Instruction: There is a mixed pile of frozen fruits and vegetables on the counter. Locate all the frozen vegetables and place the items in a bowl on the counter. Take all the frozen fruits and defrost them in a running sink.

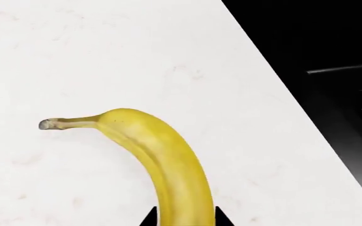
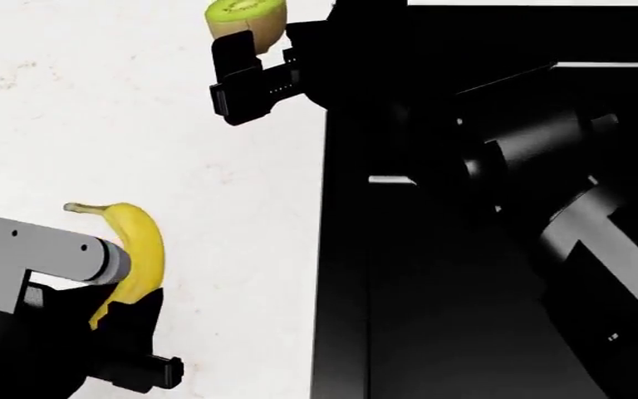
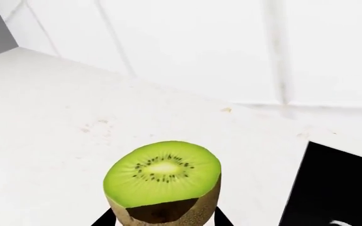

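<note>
Two frozen fruits are being gripped at once beside the sink, one in each arm. The banana is being pinched near its lower end by the left gripper, the two dark fingertips being pressed against either side of the fruit; the kiwi half is being clamped at its brown-skinned base by the right gripper, with the green cut face being shown upward.

Both items are being judged light and, being frozen, stiff rather than soft. The banana's smooth yellow skin is likely being made slippery by frost, so a hold across its thicker middle is being favoured over the thin stem. The kiwi's rougher skin is probably giving better purchase, low on the rounded sides.

The banana is being seen as a curved, bright yellow fruit with a pale stem tipped in grey, over the white counter and near the black basin's edge. The kiwi is being seen farther back, close to the wall, its green flesh ringed with tiny dark seeds around a pale core.
</note>
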Tool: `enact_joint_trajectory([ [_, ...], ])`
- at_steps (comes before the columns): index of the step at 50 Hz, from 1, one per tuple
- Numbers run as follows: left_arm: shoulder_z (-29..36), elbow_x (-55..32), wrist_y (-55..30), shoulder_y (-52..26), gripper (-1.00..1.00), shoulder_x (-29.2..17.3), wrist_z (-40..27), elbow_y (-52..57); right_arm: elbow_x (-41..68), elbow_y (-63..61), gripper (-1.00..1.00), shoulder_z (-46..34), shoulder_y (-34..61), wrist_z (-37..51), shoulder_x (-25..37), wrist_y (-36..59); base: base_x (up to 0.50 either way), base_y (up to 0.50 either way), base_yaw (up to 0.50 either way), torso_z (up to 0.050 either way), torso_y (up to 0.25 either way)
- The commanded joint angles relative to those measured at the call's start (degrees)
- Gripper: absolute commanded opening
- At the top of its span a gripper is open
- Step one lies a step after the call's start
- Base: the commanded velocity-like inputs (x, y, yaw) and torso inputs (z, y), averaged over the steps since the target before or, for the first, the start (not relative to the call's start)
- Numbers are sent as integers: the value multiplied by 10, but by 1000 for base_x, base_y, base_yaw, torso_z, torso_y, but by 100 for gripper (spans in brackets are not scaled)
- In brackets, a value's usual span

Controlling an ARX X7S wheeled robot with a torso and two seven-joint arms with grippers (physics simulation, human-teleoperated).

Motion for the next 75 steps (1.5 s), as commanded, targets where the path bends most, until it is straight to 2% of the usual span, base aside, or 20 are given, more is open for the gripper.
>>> enact_joint_trajectory([
  [1,-22,-51,7,-37,-100,-20,-1,0,-4,-84,-100,9,-16,53,51,-9,0,0,0,0,0],
  [8,-61,-80,11,-109,-100,-48,-7,-28,5,-196,-100,15,-31,112,115,-10,0,0,0,0,0],
  [14,-79,-95,7,-132,-100,-77,-2,-41,10,-279,-100,21,-44,155,171,-17,0,0,0,0,0],
  [18,-92,-129,3,-164,-100,-91,-4,-59,-17,-348,-100,25,-67,191,205,-56,0,0,0,0,0],
  [24,-93,-101,13,-122,-100,-92,24,-36,-84,-447,-100,8,-121,254,241,-107,0,0,0,0,0],
  [32,-104,-86,26,-108,-100,-100,40,-20,-85,-549,-100,17,-148,314,300,-134,0,0,0,0,0],
  [40,-111,-89,27,-92,-100,-112,58,-11,-75,-570,-100,23,-163,332,311,-147,-148,-1,0,0,0],
  [57,-102,-102,29,-89,-100,-108,39,5,-83,-608,-100,25,-191,357,357,-167,-282,-5,0,0,0],
  [75,-105,-100,37,-81,-100,-113,48,3,-80,-625,-100,26,-197,372,372,-166,1,-331,0,0,0],
])
